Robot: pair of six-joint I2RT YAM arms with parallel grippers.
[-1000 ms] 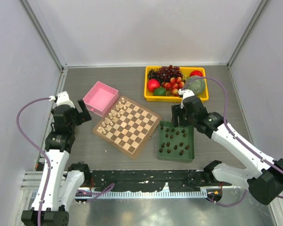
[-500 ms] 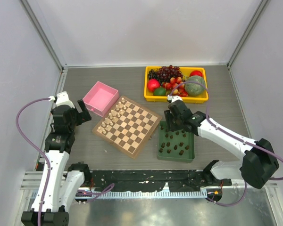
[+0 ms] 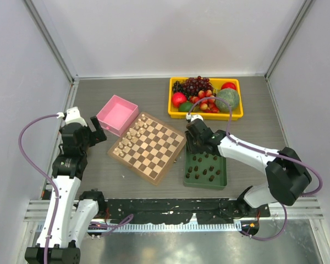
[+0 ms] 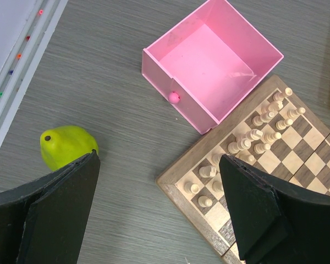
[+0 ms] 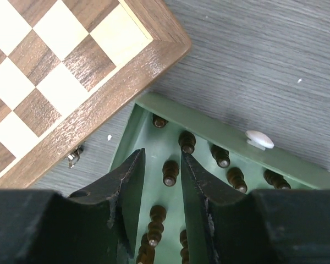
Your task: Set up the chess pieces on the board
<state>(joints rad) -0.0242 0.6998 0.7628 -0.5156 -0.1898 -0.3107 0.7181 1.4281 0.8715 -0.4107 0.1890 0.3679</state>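
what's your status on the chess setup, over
Left end effector open, empty. Right end effector open, straddling a small dark brown chess piece in the green square tray. No dark pieces on the checkered wooden chessboard yet; nothing in the way.

1 board (image 3: 148, 147), 1 pink box (image 3: 117, 114), 1 green tray (image 5: 209, 129), 1 pear (image 4: 67, 146), ~16 cream pieces (image 3: 133, 132) (dark pieces (image 5: 170, 172): partly hidden, can't count).

Lab cell: white panel walls (image 3: 165, 33), aluminium rail (image 3: 36, 210).
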